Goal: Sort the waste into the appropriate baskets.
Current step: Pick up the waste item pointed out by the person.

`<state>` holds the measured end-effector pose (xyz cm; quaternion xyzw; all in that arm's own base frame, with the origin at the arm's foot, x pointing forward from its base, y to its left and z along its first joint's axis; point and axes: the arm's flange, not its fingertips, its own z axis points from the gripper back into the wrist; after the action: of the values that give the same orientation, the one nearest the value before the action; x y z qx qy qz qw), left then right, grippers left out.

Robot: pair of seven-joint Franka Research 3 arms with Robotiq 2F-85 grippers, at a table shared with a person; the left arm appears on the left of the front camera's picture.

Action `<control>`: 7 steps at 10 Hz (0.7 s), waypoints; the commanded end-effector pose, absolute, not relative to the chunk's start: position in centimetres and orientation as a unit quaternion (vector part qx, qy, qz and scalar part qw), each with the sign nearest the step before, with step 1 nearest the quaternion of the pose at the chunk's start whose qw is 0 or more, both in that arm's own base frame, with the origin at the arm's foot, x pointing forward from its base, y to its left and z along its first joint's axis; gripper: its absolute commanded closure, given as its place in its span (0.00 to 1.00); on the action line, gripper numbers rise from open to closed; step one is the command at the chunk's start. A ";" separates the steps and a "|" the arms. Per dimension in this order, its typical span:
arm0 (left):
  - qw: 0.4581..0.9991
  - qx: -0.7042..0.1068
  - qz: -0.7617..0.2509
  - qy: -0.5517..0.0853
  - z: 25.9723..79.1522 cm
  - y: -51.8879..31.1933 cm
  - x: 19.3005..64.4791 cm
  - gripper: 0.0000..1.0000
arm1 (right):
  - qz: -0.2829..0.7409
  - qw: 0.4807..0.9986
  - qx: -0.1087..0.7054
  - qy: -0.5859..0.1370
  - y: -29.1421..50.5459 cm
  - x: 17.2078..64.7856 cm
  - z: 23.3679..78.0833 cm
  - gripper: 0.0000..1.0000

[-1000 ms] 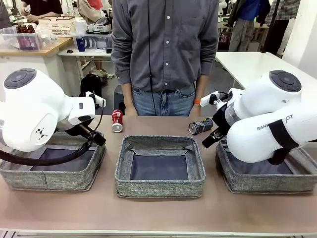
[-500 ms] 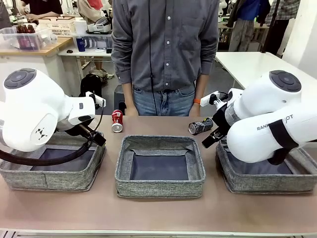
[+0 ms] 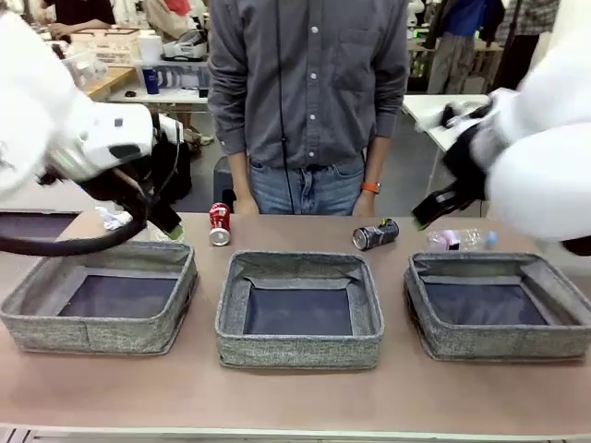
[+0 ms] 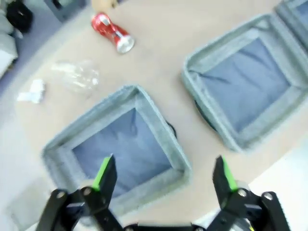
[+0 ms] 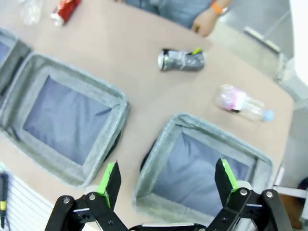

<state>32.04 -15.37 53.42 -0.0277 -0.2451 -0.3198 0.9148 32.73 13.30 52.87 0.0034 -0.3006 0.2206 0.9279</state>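
Observation:
Three grey baskets stand in a row: left (image 3: 97, 295), middle (image 3: 297, 309), right (image 3: 499, 314). Behind them on the table lie a red can (image 3: 219, 224), a black-and-silver can (image 3: 374, 234), a clear bottle with a pinkish label (image 3: 457, 239) and a white paper wad (image 3: 115, 219). My left gripper (image 4: 163, 174) hangs open high over the left basket (image 4: 159, 130). Past that basket lie the red can (image 4: 111, 32), a clear bottle (image 4: 77, 75) and the wad (image 4: 32, 91). My right gripper (image 5: 167, 179) is open above the right basket (image 5: 211, 127), short of the black-and-silver can (image 5: 182, 59) and the pinkish bottle (image 5: 240, 104).
A person (image 3: 309, 101) stands at the table's far edge, one hand (image 5: 204, 21) near the black-and-silver can. A bare strip of table runs in front of the baskets. Other tables with clutter stand farther back.
Both arms have lifted up and away from the outer baskets, which now show in full. The pinkish bottle and the paper wad have come into sight. Both grippers stay open.

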 end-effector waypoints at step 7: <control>0.862 -0.332 -0.362 -0.129 54.2 -13.8 30.2 0.00 | 0.095 0.949 0.204 -0.220 9.6 30.1 56.6 0.00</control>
<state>29.94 -16.27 53.13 -0.2254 -0.1728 -0.3726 0.8835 30.68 11.00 54.81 0.0999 -0.2710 0.1569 0.9444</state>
